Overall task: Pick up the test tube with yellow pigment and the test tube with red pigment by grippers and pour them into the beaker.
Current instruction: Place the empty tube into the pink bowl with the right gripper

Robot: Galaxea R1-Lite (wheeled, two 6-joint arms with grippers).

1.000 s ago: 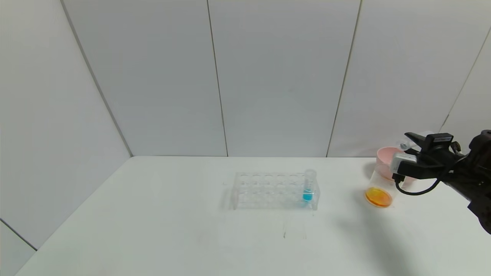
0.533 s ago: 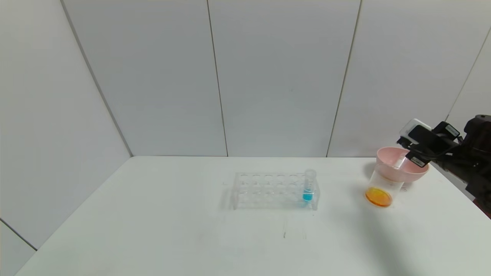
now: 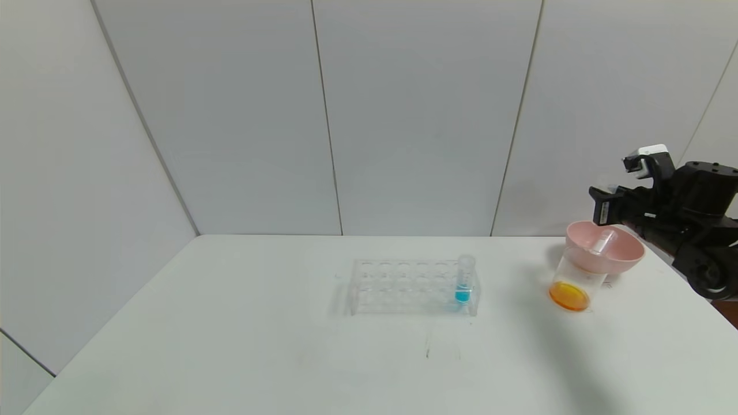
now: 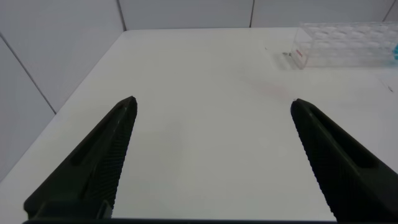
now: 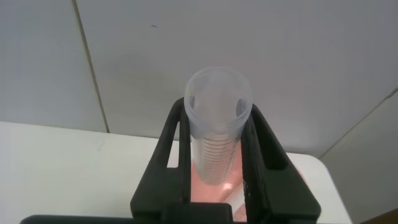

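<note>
Above pink bowl [image 3: 605, 253], far right: right hand [image 5: 214, 155] pinching an emptied clear test tube [image 5: 217, 134]. Beaker [image 3: 573, 282] with orange liquid just beside bowl on surface [image 3: 230, 323]. Left hand [image 4: 211, 155] spread, low over surface's left side.

Head camera looks down over table [image 3: 230, 346]; wrist cameras sit close.

The right arm [image 3: 700, 230] is black, built of chunky rounded joints, with a small white-grey block [image 3: 648, 154] on top and a pale label on its front face. The right gripper [image 5: 217, 168] has two flat matte-black fingers [image 5: 171, 149] with long slots. The left gripper [image 4: 211, 162] shows two black, tapering, finely ribbed fingers [image 4: 93, 168].
</note>
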